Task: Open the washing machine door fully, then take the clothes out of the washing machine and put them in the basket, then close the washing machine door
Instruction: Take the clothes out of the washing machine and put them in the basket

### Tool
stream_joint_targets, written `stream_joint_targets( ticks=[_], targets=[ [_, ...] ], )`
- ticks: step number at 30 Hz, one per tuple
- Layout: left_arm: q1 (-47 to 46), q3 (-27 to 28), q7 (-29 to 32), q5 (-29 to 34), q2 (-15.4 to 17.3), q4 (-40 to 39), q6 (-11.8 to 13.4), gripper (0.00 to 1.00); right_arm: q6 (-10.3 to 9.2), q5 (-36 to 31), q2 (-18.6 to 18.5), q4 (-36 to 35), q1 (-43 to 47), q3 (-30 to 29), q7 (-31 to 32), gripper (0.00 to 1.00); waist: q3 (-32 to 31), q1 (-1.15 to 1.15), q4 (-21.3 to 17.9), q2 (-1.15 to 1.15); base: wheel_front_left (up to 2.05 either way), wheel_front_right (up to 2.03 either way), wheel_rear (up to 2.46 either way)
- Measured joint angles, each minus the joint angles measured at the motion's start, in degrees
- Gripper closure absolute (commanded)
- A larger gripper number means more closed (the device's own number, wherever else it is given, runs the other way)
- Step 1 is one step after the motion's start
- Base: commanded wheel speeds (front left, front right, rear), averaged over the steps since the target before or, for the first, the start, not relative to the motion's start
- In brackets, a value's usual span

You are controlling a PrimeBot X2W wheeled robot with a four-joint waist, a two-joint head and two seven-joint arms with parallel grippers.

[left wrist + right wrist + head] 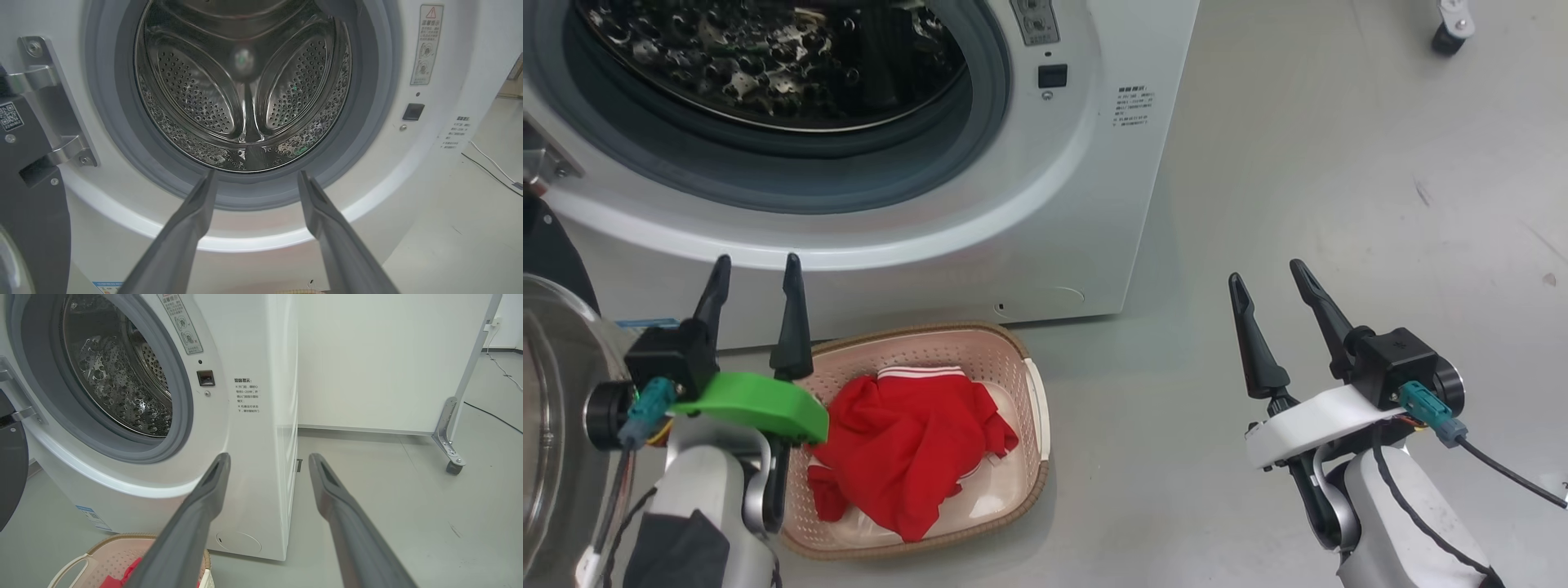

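The white washing machine [1062, 188] stands with its round opening uncovered, and its steel drum [245, 81] shows no fabric inside. Its door [547, 408] is swung out at the far left, glass bowl facing me. On the floor in front sits the basket [1033, 400] with the red clothes [915, 441] lying in it. My left gripper [756, 269] is open, held just above the basket's left end, fingers pointing at the machine's front. My right gripper [1266, 273] is open too, over bare floor to the right of the basket, holding nothing.
Grey floor [1339, 204] stretches to the right of the machine. A caster wheel [1450, 37] of a metal frame stands at the far right, with a white wall panel [388, 359] behind it. A cable [494, 418] runs across the floor there.
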Motion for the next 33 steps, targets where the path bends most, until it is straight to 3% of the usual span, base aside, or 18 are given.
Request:
stream_joint_targets(
  ticks=[33],
  targets=[
    [18.2, -2.1, 1.0, 1.5, 0.2, -7.6, 3.3, 0.0, 0.29, -1.0, 0.1, 1.1, 9.2, -1.9, 0.0, 0.0, -10.0, 0.0, 1.4, 0.0, 0.0, 0.0, 0.0]
  ],
)
